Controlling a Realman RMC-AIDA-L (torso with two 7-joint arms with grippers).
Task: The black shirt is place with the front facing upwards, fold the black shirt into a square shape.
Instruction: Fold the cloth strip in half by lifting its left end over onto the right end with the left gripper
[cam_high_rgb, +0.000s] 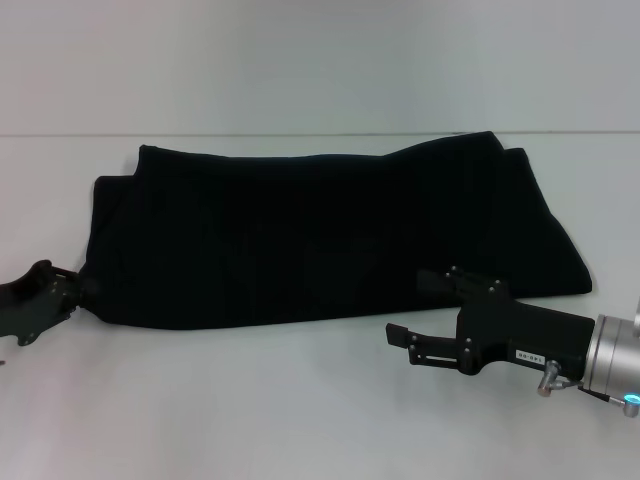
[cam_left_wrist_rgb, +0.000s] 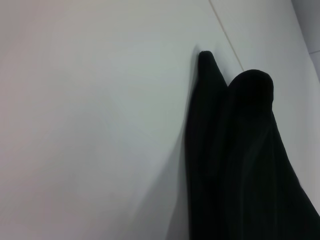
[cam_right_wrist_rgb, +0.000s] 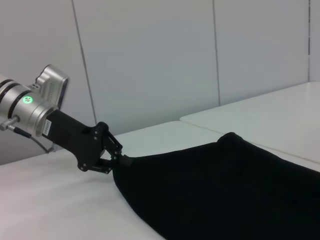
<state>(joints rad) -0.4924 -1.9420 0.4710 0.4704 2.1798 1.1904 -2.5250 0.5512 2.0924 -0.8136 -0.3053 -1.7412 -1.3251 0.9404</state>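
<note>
bare table (cam_high_rgb: 250, 400), black shirt (cam_high_rgb: 320, 235) blocking centre

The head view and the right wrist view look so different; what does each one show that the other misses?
Only the head view shows the right gripper, open, at the near edge of the black shirt, and the shirt's whole outline, folded into a long band across the white table.

Only the right wrist view shows the wall panels behind the table, and the left gripper from the side, closing on the shirt's corner.

Both show the shirt lying on the table and the left gripper at its left end.
</note>
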